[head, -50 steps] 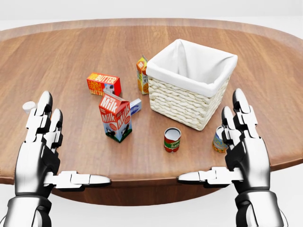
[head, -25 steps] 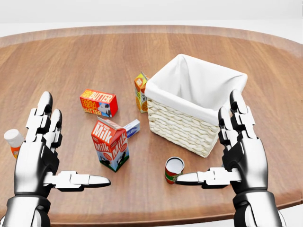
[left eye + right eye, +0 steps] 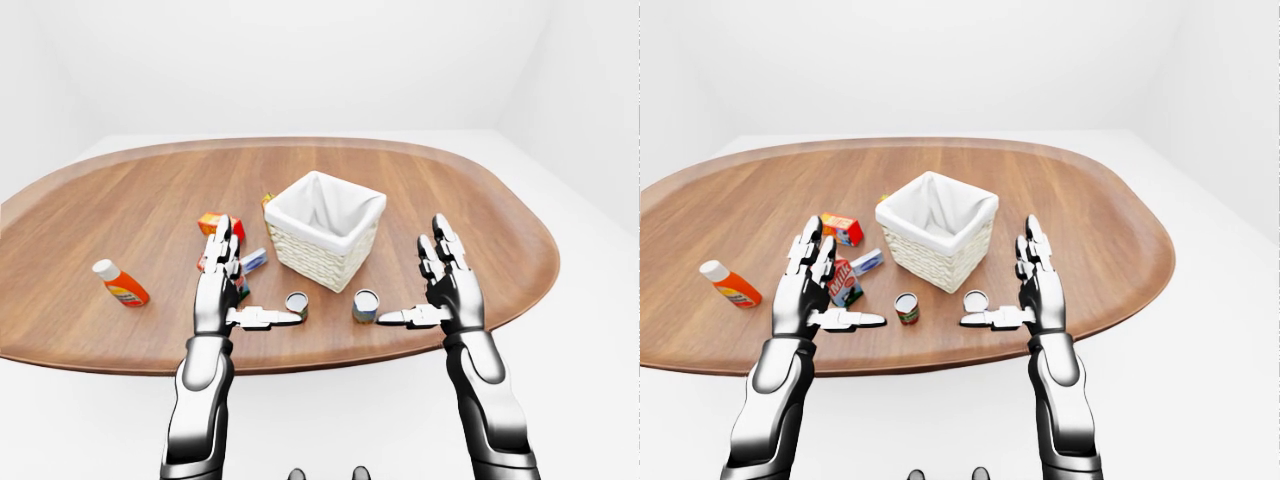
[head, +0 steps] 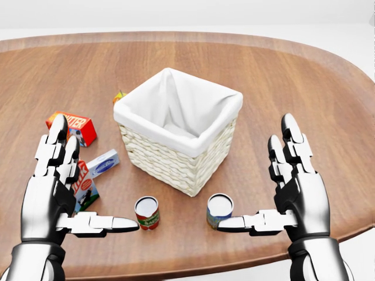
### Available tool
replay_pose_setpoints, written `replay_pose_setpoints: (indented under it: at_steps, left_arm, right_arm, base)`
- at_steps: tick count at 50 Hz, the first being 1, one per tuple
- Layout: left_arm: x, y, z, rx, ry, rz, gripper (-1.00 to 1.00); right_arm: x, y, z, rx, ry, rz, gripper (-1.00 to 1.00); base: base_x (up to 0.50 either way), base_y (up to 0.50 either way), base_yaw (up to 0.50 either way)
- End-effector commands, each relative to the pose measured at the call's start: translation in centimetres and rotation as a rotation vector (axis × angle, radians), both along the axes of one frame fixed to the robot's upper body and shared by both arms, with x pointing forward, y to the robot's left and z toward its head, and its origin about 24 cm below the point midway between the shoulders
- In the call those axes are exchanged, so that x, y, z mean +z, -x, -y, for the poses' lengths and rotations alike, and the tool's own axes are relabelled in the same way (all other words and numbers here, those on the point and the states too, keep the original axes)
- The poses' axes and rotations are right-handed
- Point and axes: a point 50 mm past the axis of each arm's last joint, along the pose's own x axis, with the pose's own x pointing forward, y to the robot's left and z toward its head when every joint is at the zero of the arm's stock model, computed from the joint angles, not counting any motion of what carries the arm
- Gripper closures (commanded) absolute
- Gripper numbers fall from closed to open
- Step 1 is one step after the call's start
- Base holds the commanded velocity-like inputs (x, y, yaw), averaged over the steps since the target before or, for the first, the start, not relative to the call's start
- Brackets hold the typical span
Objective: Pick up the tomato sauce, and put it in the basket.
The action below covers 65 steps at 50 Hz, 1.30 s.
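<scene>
Both of my robot hands hover open above the near edge of the table (image 4: pixel 281 64), holding nothing: the left robot hand (image 4: pixel 50 187) stands with fingers up and thumb pointing inward, and the right robot hand (image 4: pixel 296 187) mirrors it. Between them, toward the top of the head view, sits one wicker basket (image 4: pixel 176 161) with a white cloth liner; what I can see of its inside shows only the liner. Two cans stand just below the basket: the tomato sauce (image 4: pixel 147 212), red-labelled, beside my left thumb tip, and a second can (image 4: pixel 219 210), blue-labelled, just at my right thumb tip. I cannot tell whether either thumb touches its can. To the left lie one butter box (image 4: pixel 79 126), one milk carton (image 4: pixel 86 188) partly hidden by my left fingers, and one small blue box (image 4: pixel 103 163). One orange carton (image 4: pixel 119 96) peeks from behind the basket. One orange bottle (image 3: pixel 730 284) lies well apart at the far left.
</scene>
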Motion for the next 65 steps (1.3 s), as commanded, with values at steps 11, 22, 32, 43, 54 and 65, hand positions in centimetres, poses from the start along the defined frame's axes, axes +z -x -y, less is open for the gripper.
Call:
replay_pose_setpoints:
  at_steps: [11, 22, 32, 43, 54, 65]
  left_arm:
    - [-0.10, 0.04, 0.05, 0.000, 0.001, -0.004, -1.00]
    - [0.03, 0.04, 0.08, -0.002, 0.000, 0.002, -1.00]
    - [0.00, 0.10, 0.12, -0.003, 0.000, 0.001, -1.00]
    - [-0.13, 0.06, 0.15, -0.004, -0.001, -0.005, -1.00]
    - [-0.22, 0.08, 0.15, -0.004, -0.002, -0.009, -1.00]
    - [-0.19, 0.06, 0.12, 0.002, -0.047, -0.010, -1.00]
  right_arm:
    - [0.12, 0.02, 0.02, -0.002, -0.003, 0.005, -1.00]
    - [0.42, 0.28, -0.05, 0.010, -0.007, 0.020, -1.00]
    - [0.35, 0.28, 0.03, 0.006, -0.014, 0.017, -1.00]
    - [0.35, 0.07, 0.06, -0.002, -0.013, 0.016, -1.00]
    - [0.26, 0.06, 0.08, -0.008, -0.009, 0.011, -1.00]
    - [-0.01, 0.00, 0.08, -0.010, -0.004, -0.001, -1.00]
  base:
    - [0.00, -0.05, 0.00]
    - [0.25, -0.02, 0.00]
    - [0.50, -0.04, 0.00]
    - [0.18, -0.01, 0.00]
    - [0.00, 0.00, 0.00]
    - [0.00, 0.00, 0.00]
